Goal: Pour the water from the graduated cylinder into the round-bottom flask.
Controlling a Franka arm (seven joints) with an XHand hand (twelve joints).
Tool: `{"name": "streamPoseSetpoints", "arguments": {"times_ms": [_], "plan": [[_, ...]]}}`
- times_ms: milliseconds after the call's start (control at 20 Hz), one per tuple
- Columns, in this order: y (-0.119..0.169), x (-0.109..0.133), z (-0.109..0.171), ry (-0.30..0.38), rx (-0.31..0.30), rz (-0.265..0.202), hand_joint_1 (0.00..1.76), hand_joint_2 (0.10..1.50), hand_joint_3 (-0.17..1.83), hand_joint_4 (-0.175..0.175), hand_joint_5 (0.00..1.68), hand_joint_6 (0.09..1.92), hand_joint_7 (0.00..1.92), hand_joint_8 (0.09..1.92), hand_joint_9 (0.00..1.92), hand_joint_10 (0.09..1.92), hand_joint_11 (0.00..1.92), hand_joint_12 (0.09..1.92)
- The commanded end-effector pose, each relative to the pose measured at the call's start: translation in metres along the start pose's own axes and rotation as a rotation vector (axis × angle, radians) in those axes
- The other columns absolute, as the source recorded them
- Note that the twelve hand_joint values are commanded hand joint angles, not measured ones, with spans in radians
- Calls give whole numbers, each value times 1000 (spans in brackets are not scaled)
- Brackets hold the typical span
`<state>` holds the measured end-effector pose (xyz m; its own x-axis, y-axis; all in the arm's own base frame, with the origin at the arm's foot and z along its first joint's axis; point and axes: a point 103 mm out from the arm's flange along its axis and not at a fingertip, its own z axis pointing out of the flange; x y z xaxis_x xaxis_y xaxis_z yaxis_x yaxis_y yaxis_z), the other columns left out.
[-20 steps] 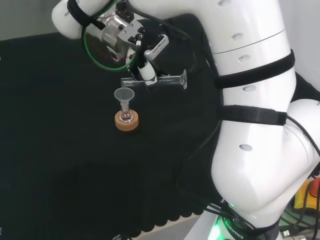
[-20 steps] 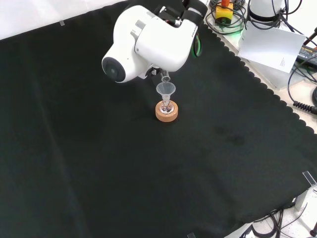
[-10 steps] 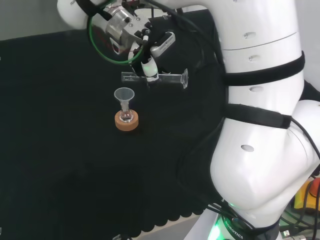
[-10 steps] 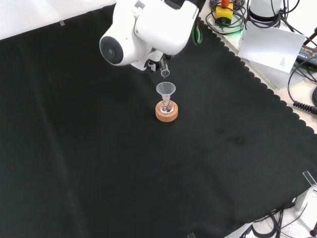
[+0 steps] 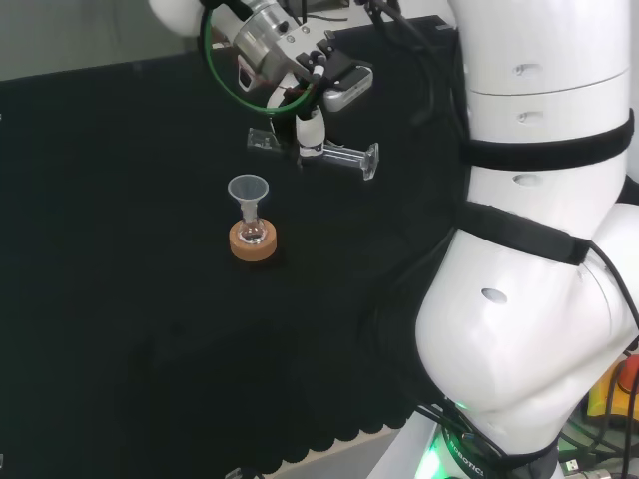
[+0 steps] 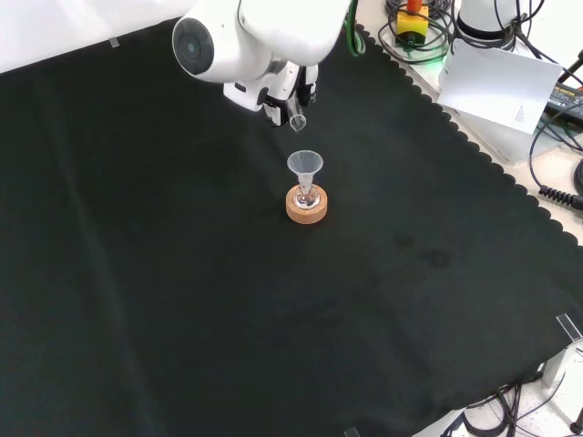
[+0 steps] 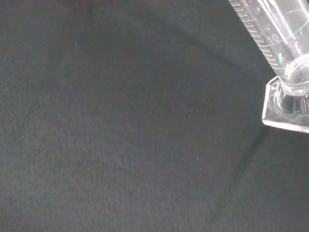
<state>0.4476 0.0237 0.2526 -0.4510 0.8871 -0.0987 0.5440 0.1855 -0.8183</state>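
At the upper centre of the head view, the robot hand (image 5: 312, 118) grasps a clear cylinder (image 5: 318, 150), its fingers curled round the tube, which lies nearly level above the worktop (image 5: 120, 329), base toward the right. Below and left of it stands the flask (image 5: 253, 234) on a cork ring (image 5: 252, 244), a funnel (image 5: 248, 190) in its neck. In the front view, the cylinder's mouth (image 6: 297, 122) hangs just above the funnel (image 6: 305, 164), apart from it. The wrist view shows the cylinder's graduated tube and foot (image 7: 286, 108) against black cloth.
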Motion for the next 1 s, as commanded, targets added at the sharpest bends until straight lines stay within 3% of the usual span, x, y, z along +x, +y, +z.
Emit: {"name": "streamPoseSetpoints", "arguments": {"times_ms": [50, 650, 1000], "plan": [[0, -4, 5, 33, -59, -42, 1250, 1135, 0, -175, 927, 1080, 961, 1066, 1439, 87, 1210, 768], [6, -4, 14, 102, -145, -144, 1249, 1137, 0, -175, 925, 1084, 956, 1071, 1430, 87, 1198, 765], [7, -3, 15, 107, -186, -163, 1248, 1138, 1, -175, 922, 1089, 953, 1075, 1427, 87, 1198, 767]]}}
